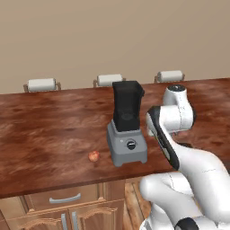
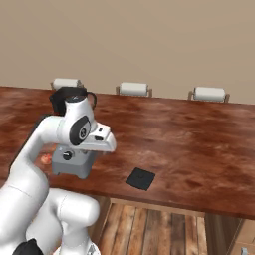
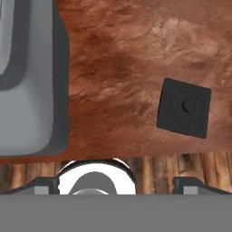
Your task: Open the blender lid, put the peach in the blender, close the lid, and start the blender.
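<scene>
The blender (image 1: 127,144) stands near the counter's front edge, its grey base and black knob facing me, the dark jar (image 1: 127,105) upright on it. The peach (image 1: 94,156) lies on the counter just left of the base; the right base view shows the peach (image 2: 46,159) peeking out beside my arm. The blender lid (image 2: 140,179) lies flat on the counter, right of the blender, close to the edge. In the hand view my gripper (image 3: 116,183) is open and empty above the counter's edge, between the blender base (image 3: 27,90) and the blender lid (image 3: 184,108).
The wooden counter (image 1: 45,130) runs wide to both sides. Three white chair backs (image 1: 109,80) line its far side. Cabinet drawers (image 1: 65,197) and a plank floor (image 2: 164,229) lie below the front edge.
</scene>
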Available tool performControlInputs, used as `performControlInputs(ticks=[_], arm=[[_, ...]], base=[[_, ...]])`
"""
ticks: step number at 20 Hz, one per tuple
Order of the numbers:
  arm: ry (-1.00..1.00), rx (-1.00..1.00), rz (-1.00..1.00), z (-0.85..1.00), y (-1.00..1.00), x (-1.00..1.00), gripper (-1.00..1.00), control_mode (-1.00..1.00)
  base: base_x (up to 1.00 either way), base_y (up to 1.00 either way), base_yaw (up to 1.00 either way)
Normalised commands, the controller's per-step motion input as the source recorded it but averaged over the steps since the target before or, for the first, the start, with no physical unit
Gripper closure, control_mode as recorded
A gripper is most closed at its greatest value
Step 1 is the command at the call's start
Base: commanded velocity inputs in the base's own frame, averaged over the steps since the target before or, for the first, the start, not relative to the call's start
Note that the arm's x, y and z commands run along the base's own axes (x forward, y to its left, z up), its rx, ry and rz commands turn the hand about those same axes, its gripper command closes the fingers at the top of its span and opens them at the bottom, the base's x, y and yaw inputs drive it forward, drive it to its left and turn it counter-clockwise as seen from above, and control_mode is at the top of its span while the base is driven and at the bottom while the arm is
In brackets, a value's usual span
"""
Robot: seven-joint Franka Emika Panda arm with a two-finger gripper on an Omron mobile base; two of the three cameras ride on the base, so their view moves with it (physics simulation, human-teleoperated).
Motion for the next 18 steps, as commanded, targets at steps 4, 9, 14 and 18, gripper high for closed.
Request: performControlInputs(ticks=[4,9,14,18], arm=[[0.0,-0.08,0.13,0.13,0.87,-0.43,-1.0,-1.0],[0.0,-0.1,0.14,0.04,0.96,-0.33,-1.0,-1.0],[0.01,-0.13,0.17,0.0,1.0,-0.16,-1.0,-1.0],[0.06,-0.14,0.19,0.0,1.0,-0.02,-1.0,-1.0]], base=[[0.0,0.0,0.0],[0.0,0.0,0.0],[0.0,0.0,0.0],[0.0,0.0,0.0]])
